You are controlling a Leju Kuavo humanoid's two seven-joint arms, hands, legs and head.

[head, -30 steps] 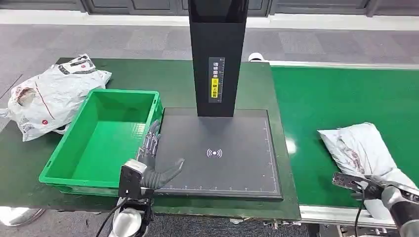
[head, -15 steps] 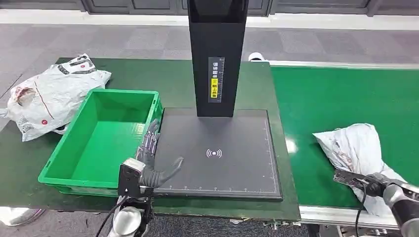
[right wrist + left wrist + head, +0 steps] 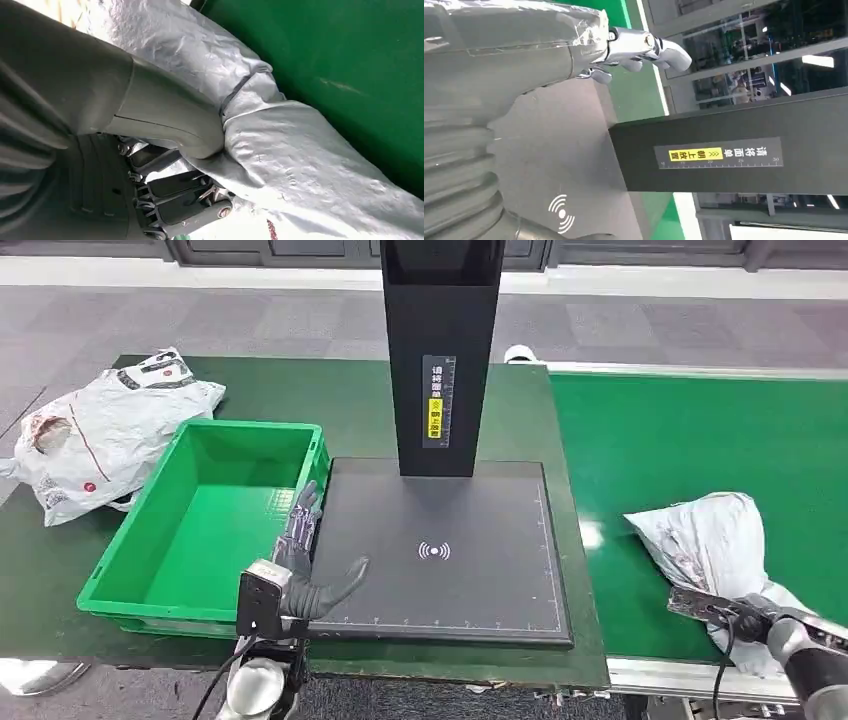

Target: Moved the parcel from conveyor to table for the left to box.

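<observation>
One soft, crinkly parcel (image 3: 300,165) sits pinched under my right hand (image 3: 165,150), thumb above, fingers (image 3: 185,200) beneath; it looks light and slippery. My left hand (image 3: 300,575) rests spread, holding nothing.

The black post (image 3: 441,355) bears a yellow Chinese-character label, the dark pad (image 3: 440,550) a wireless symbol

Green-topped table (image 3: 360,410): 1 green plastic bin (image 3: 210,525), 1 black scanner pad (image 3: 445,550) with upright black column (image 3: 440,350), 1 white poly bag (image 3: 100,430) at far-left edge. Adjoining green conveyor belt (image 3: 690,440): 1 grey-white parcel (image 3: 715,540).
</observation>
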